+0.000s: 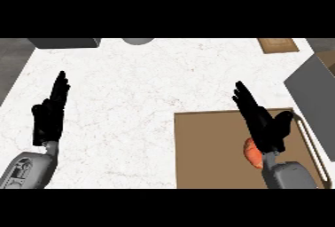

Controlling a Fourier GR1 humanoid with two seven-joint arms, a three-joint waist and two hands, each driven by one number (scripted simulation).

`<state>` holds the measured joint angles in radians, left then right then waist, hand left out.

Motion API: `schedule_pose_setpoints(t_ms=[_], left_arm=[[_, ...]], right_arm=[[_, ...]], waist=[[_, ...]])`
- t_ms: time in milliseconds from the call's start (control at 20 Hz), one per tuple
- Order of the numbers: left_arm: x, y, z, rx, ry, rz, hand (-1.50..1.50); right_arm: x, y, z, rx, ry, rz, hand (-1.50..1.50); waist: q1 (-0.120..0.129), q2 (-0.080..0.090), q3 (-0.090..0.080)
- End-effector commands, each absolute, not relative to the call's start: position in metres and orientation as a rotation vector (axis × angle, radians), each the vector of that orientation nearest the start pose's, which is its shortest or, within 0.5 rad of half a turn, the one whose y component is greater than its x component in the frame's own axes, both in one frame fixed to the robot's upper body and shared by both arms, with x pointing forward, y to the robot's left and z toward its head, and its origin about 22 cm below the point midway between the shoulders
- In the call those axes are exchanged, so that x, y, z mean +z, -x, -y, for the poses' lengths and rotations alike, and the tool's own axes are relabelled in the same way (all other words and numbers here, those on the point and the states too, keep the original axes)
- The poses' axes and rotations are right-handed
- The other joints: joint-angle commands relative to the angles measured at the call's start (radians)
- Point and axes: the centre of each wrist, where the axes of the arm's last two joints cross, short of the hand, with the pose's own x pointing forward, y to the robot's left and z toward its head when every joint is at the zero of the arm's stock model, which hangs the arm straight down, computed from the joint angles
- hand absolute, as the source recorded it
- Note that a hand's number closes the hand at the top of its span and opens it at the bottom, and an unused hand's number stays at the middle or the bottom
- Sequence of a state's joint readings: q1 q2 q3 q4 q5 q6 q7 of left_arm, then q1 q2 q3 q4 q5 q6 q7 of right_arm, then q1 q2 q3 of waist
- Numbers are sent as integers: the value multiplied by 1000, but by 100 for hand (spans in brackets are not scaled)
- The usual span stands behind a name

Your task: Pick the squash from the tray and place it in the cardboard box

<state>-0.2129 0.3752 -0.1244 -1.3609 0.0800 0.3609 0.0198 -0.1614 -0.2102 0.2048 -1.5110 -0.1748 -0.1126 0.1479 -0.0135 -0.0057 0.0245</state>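
1. Two black hands came in from the counter's near edge, each on a grey forearm.
2. The left hand (49, 116) stood by the left edge of the counter (131, 97), fingers straight and pointing toward the far edge. It held nothing and rested well apart from everything else.
3. The right hand (263, 122) hung over the brown tray (209, 150), fingers (243, 96) straight and released, thumb spread to the right. Nothing was grasped.
4. The tray sat at the counter's near right corner, with a pale handle (313, 148) along its right side.
5. The orange squash (252, 154) lay on the tray toward its near right part, just left of the right wrist.
6. The squash was on the wrist side of the hand. The fingertips reached past the tray's far edge, pointing away from it, and no finger curled round it.
7. The heel of the hand and the forearm hid the squash's right side, so whether they touched could not be told.
8. The tan cardboard box (278, 44) stood at the counter's far right corner, well apart from both the tray and the squash.
9. One grey block (63, 42) sat at the far left corner, and a grey slab (314, 95) stood at the right edge beside the tray.
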Motion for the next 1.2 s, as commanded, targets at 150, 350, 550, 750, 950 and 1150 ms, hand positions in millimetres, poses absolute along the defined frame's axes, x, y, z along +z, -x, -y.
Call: schedule_pose_setpoints(t_ms=[150, 350, 550, 750, 950, 1150], left_arm=[[50, -292, -275, -345, -322, 1695, 0], [46, -286, -260, -450, -186, 1717, 0], [68, -292, -260, -507, -122, 1742, 0], [55, -282, -275, -529, -93, 1747, 0], [70, -287, -274, -543, -105, 1749, 0], [61, -288, -275, -522, -107, 1743, 0]], right_arm=[[134, -278, 293, 284, 25, 1884, -150], [173, -267, 360, 598, 351, 1868, -150], [146, -244, 416, 646, 281, 1970, -150], [154, -238, 433, 904, 350, 2019, -150], [159, -234, 431, 1103, 398, 1954, -150], [185, -230, 414, 1359, 516, 1743, -150]], waist=[[-32, -14, -23], [-54, -4, -24], [-11, 5, -21], [7, 6, -23], [15, 5, -24], [13, 5, -26]])
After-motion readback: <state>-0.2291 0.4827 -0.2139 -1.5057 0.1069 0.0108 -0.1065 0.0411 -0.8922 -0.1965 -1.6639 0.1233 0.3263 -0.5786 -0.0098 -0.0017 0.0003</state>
